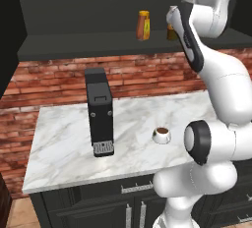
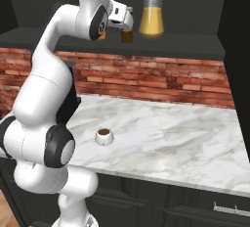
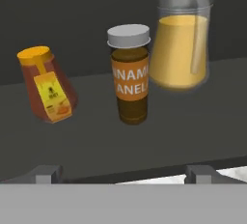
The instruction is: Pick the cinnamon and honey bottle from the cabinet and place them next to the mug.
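Dark cabinet [image 3: 96,141] shelf fills the frame, cinnamon [image 3: 129,80] standing at centre between honey bottle [image 3: 46,85] and pitcher [image 3: 182,39]; gripper [image 3: 123,172] spread wide, empty; jar looks rigid, light, slick, best pinched mid-body.

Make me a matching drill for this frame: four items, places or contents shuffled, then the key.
Items:
1. honey bottle
2. cinnamon jar
3. pitcher
4. mug

Descriptions:
A. on the marble counter, dark liquid inside
B. on the shelf, between the other two containers
C. on the shelf, clear glass holding orange liquid
D. on the shelf, yellow cap, at the left in the hand view

Pairs: 1-D, 2-B, 3-C, 4-A
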